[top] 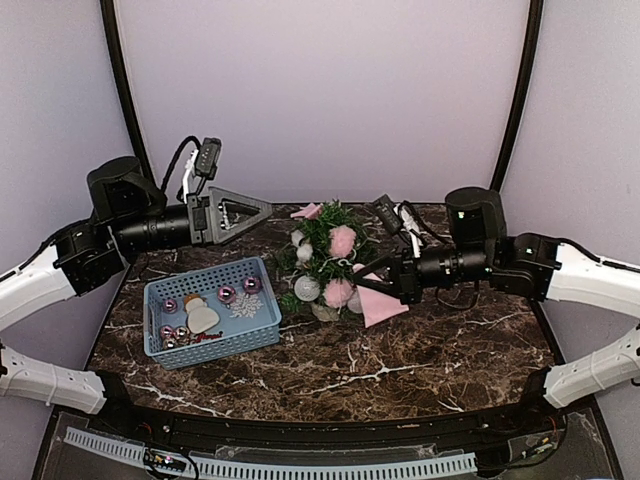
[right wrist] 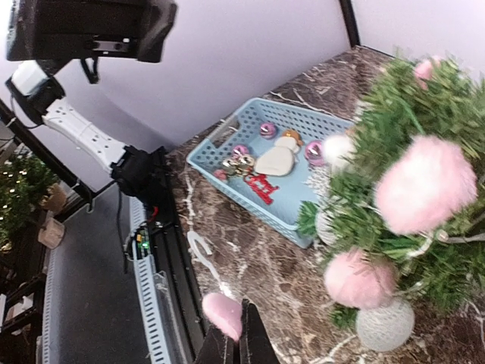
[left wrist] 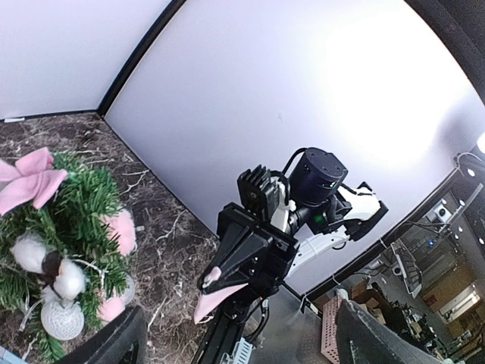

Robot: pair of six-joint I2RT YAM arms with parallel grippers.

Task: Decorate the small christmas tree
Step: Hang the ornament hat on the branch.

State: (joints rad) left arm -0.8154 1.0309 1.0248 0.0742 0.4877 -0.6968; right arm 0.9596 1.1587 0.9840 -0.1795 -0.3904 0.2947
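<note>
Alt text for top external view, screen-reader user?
Two arms flank a small christmas tree hung with pink pompoms and silver balls on a marble table. The right gripper is shut on a pink fabric decoration beside the tree; the left gripper hangs open near a blue basket of ornaments.

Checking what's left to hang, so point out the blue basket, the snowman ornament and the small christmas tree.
blue basket [top: 220, 350]: top external view, on its near wall.
snowman ornament [top: 203, 318]: top external view, on its white body.
small christmas tree [top: 326, 222]: top external view, on its upper green branches.
</note>
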